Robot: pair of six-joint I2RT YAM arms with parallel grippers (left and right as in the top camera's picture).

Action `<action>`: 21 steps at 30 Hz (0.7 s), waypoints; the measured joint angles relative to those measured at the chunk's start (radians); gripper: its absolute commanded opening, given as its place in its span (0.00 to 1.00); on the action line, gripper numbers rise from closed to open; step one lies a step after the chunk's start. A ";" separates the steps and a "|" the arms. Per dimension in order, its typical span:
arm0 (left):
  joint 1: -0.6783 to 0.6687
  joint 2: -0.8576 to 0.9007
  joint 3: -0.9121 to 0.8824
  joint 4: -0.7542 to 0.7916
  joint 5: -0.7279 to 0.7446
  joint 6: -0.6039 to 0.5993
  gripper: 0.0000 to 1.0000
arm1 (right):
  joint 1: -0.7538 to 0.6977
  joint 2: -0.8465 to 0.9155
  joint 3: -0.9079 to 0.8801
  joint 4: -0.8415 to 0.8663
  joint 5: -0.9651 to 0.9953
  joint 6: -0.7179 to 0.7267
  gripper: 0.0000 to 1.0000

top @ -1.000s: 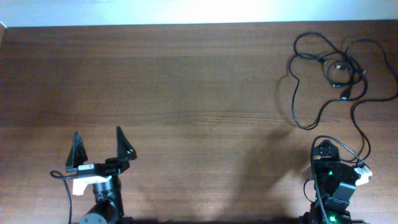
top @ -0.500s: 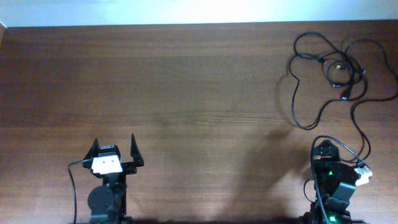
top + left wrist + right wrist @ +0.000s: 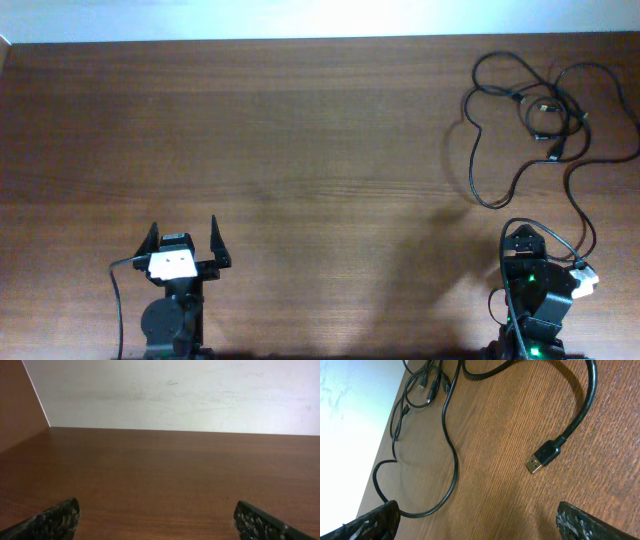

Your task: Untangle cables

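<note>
The cables [image 3: 540, 110] are thin black cords lying in loose loops with a small tangle of plug ends at the far right of the table. In the right wrist view a metal-tipped USB plug [image 3: 542, 457] lies on the wood, with a long cord loop [image 3: 447, 465] to its left and the tangle [image 3: 427, 382] at the top. My right gripper [image 3: 476, 515] is open and empty, just short of the loop; it also shows in the overhead view [image 3: 524, 243]. My left gripper [image 3: 183, 240] is open and empty at the front left, far from the cables, over bare wood [image 3: 157, 510].
The brown wooden table [image 3: 300, 130] ends at a white wall [image 3: 175, 390] along its far edge. A thicker black arm cable [image 3: 113, 300] hangs beside the left arm. One cord runs down toward the right arm base [image 3: 585, 225].
Over the first half second the left arm shifted a little to the right, drew back and squared up, still open. Since then nothing has moved. The cables lie as before.
</note>
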 measured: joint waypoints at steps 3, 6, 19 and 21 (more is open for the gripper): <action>0.000 0.000 0.000 0.000 0.000 0.000 0.99 | 0.000 0.000 0.000 0.000 0.000 0.000 0.99; 0.000 0.000 0.000 0.000 0.000 0.000 0.99 | 0.000 0.000 0.000 0.000 0.000 0.000 0.99; 0.000 0.000 0.000 -0.001 0.003 0.004 0.99 | 0.319 -0.392 0.000 0.007 0.082 -0.136 0.99; 0.000 0.000 0.000 -0.001 0.003 0.004 0.99 | 0.319 -0.392 0.000 0.007 0.082 -0.227 0.99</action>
